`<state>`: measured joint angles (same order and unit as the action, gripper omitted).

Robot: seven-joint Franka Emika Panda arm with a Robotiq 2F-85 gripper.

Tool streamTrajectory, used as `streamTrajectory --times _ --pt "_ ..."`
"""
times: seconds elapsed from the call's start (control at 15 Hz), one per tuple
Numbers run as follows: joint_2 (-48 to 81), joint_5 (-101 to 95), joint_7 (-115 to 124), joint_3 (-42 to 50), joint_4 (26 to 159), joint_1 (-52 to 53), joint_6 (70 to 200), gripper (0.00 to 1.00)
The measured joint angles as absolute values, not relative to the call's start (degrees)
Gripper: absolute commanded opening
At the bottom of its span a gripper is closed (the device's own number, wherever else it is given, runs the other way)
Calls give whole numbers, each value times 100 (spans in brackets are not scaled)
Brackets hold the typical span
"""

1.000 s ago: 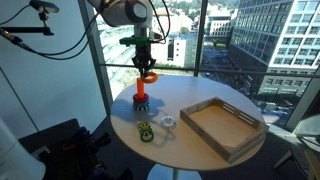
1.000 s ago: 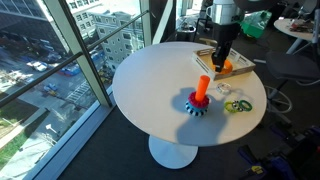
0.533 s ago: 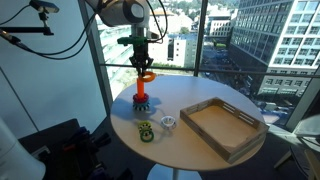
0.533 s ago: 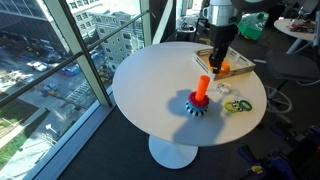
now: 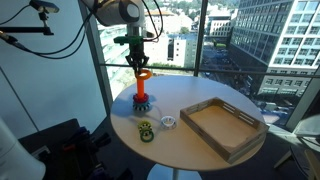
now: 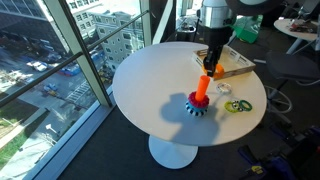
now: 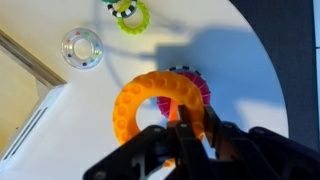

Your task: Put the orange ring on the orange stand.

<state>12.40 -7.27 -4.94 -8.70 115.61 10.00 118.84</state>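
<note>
White round tabletop on a single pedestal, standing against floor-to-ceiling windows with city blocks and a street far below; an office with desks lies behind it in an exterior view. On the table rest a wooden tray, a yellow-green ring and a small whitish ring, the two rings near each other and apart from the tray. The gripper has its fingers clamped on the rim of the orange ring, holding it in the air just above the peg of the orange stand, not touching it. From the wrist the stand is mostly hidden under the ring, only parts of its magenta ring, black-and-white edge and orange peg showing; the tray is cut off at the left edge and the yellow-green ring at the top. In both exterior views the fingertips are too small to make out; in one, the arm covers part of the tray.
</note>
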Motion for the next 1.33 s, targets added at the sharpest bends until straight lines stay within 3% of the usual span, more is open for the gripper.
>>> streamTrajectory --times 1.33 --pt "1559 -722 -507 -966 11338 1105 12085 7"
